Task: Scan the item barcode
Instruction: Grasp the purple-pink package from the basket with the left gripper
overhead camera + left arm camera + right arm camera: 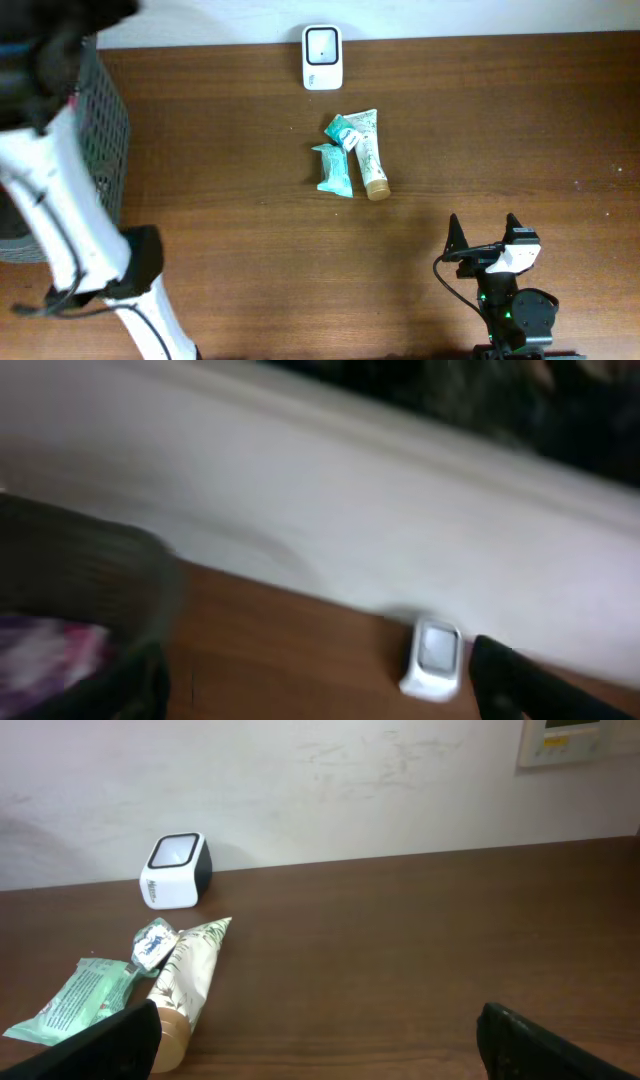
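Brown wood tabletop (250, 260) runs back to a white wall. Blurred, the left gripper (315, 655) swings by the mesh basket (105, 130), jaws spread with nothing between them, and something pink (50, 648) lies inside to its lower left. The right gripper (320, 1010) is also wide open and empty. Ahead and to its left lie the tube (190, 975), teal packet (75, 1000) and small sachet (153, 942), touching, with the scanner (175, 870) beyond. It looks like a quick left-arm move between items. Next, grasp one and turn its barcode to the scanner's window.

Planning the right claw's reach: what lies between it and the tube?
Only bare table separates the right claw from the tube, clearest in the overhead view.
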{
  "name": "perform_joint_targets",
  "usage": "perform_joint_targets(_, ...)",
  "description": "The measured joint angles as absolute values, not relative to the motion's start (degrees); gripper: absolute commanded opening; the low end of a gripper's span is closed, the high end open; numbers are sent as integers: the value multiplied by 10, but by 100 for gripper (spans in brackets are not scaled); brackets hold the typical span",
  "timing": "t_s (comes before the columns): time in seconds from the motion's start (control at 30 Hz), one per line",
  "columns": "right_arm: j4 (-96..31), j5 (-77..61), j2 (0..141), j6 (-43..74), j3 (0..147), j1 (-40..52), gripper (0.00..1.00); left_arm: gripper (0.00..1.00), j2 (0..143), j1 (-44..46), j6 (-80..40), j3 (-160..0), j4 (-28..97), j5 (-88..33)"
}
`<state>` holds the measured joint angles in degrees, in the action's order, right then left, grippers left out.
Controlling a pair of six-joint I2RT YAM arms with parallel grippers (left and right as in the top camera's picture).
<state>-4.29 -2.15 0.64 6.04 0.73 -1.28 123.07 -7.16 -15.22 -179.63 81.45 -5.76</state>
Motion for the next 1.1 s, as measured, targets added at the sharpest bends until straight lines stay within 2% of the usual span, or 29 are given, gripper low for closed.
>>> perform_joint_targets(0.23, -43, -21, 6, 60, 7, -13, 99, 99, 1214, -314, -152, -1739, 818, -60)
perform_joint_targets(0.37, -43, -21, 6, 60, 7, -13, 99, 99, 1214, -382, -183, -1614, 786, -61)
perform_joint_targets(0.43, -43, -21, 6, 60, 7, -13, 99, 97, 1215, -395, -194, -1533, 747, -77)
perform_joint_targets(0.47, -43, -21, 6, 61, 7, -13, 99, 92, 1218, -396, -198, -1482, 721, -90)
perform_joint_targets(0.5, -43, -21, 6, 61, 7, -13, 99, 93, 1222, -394, -200, -1438, 696, -102)
perform_joint_targets(0.6, -43, -22, 6, 60, 7, -13, 99, 94, 1223, -375, -129, -1346, 582, -110)
perform_joint_targets(0.67, -43, -21, 6, 60, 7, -13, 99, 84, 1223, -361, -76, -1307, 532, -113)
perform_joint_targets(0.73, -43, -21, 6, 60, 7, -13, 99, 86, 1223, -349, -41, -1271, 512, -97)
perform_joint_targets(1.0, -43, -22, 6, 60, 7, -13, 99, 84, 1224, -353, -188, -1122, 430, -22)
perform_joint_targets(1.03, -43, -22, 6, 60, 7, -13, 99, 79, 1224, -351, -201, -1106, 412, -20)
perform_joint_targets(1.1, -43, -21, 6, 60, 7, -13, 99, 79, 1224, -349, -212, -1084, 395, -18)
